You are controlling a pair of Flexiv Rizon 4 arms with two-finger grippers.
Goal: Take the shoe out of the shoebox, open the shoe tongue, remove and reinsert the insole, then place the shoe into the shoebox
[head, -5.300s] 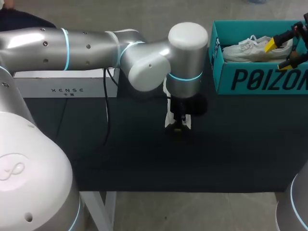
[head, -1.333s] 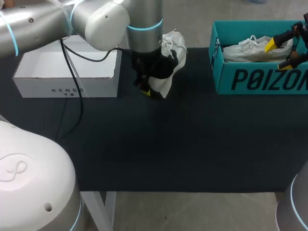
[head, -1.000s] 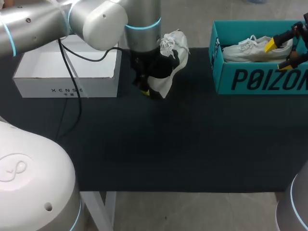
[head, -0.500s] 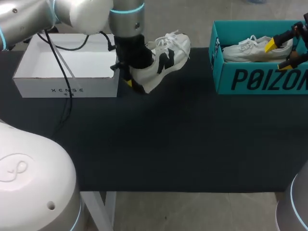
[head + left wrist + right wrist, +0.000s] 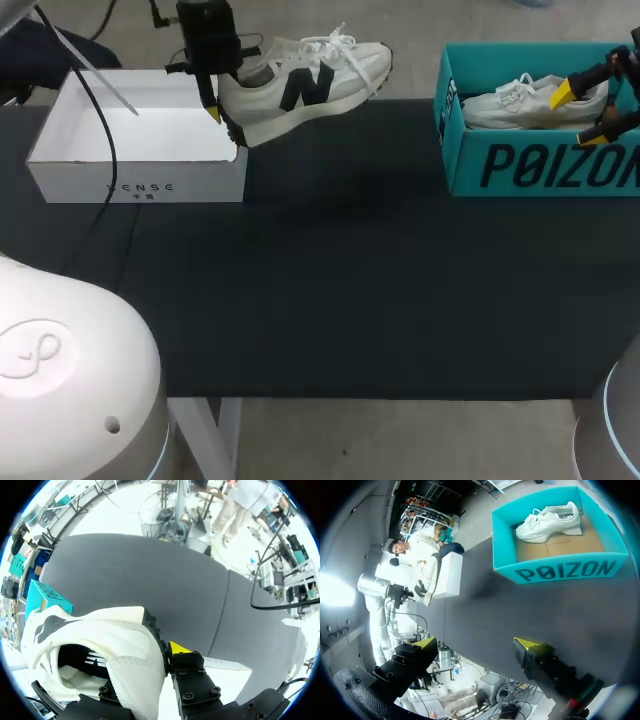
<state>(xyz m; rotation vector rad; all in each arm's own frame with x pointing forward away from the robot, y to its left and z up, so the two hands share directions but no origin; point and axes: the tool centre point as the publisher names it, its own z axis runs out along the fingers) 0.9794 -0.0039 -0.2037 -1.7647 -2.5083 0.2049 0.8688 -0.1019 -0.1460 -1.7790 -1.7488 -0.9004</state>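
Observation:
A white shoe [image 5: 300, 85] with a black mark on its side hangs in the air by the far table edge, heel at the right wall of the white shoebox [image 5: 135, 170], toe toward the teal box. My left gripper [image 5: 222, 108] is shut on its heel. In the left wrist view one yellow fingertip [image 5: 179, 648] presses the outside of the heel [image 5: 125, 645]; the other finger is hidden inside the shoe. My right gripper [image 5: 578, 115] stands open over the teal box, and in its own view the right gripper [image 5: 476, 642] has nothing between its fingers.
The teal box [image 5: 540, 165] at the far right holds a second white shoe [image 5: 530, 100], also seen as the second shoe [image 5: 550, 522] inside the teal box [image 5: 560, 570]. A black cable [image 5: 100, 160] hangs across the white shoebox. The dark mat [image 5: 350, 290] covers the table.
My left arm has carried the shoe up and to the left, toward the white shoebox, and the shoe has turned to lie level with its toe to the right. The right arm has kept still.

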